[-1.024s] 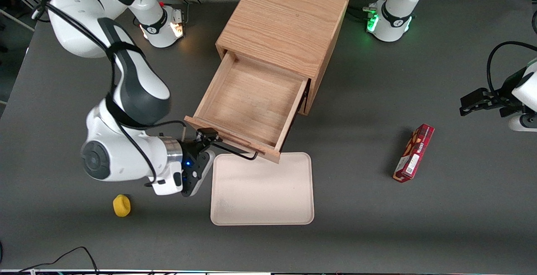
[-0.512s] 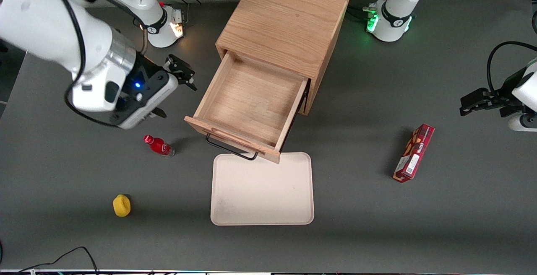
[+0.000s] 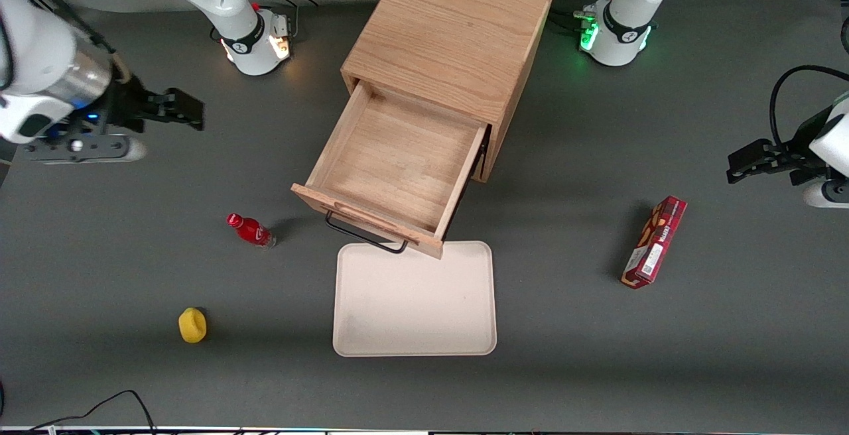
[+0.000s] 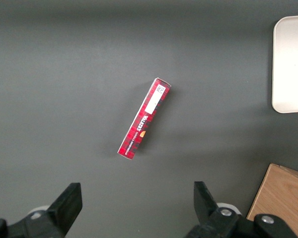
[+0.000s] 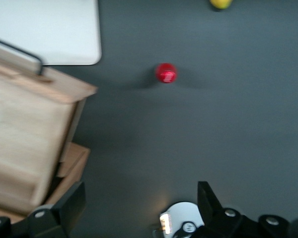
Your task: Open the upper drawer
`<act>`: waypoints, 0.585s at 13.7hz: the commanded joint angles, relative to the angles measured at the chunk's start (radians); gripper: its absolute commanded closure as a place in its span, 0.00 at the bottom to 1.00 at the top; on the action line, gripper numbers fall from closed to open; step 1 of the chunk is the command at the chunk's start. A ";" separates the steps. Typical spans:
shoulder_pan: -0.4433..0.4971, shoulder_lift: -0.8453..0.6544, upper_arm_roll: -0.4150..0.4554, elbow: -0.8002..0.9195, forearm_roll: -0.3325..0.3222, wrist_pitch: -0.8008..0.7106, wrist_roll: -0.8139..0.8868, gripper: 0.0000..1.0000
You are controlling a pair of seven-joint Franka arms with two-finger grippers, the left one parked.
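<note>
Upper drawer (image 3: 396, 173) pulled well out of cabinet (image 3: 451, 37), handle (image 3: 366, 237) over tray (image 3: 414, 299) edge. Gripper (image 3: 192, 111) raised toward working arm's end, well apart, fingers spread, holding nothing. Wrist view alone shows bottle (image 5: 165, 73) cap-on; its drawer corner blurred, probably free. Bare table (image 3: 199, 183) between bottle and gripper.

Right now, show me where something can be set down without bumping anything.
The tray is bare, and so is the open upper drawer. Free table lies between tray and red box, and between bottle and yellow object. It is crowded where the drawer front overhangs the tray. The end effector is open, high toward the working arm's end.
</note>
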 commanded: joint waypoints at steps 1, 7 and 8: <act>0.008 -0.365 -0.097 -0.551 -0.001 0.285 -0.055 0.00; 0.011 -0.505 -0.210 -0.696 0.060 0.369 -0.207 0.00; 0.014 -0.486 -0.209 -0.667 0.060 0.359 -0.205 0.00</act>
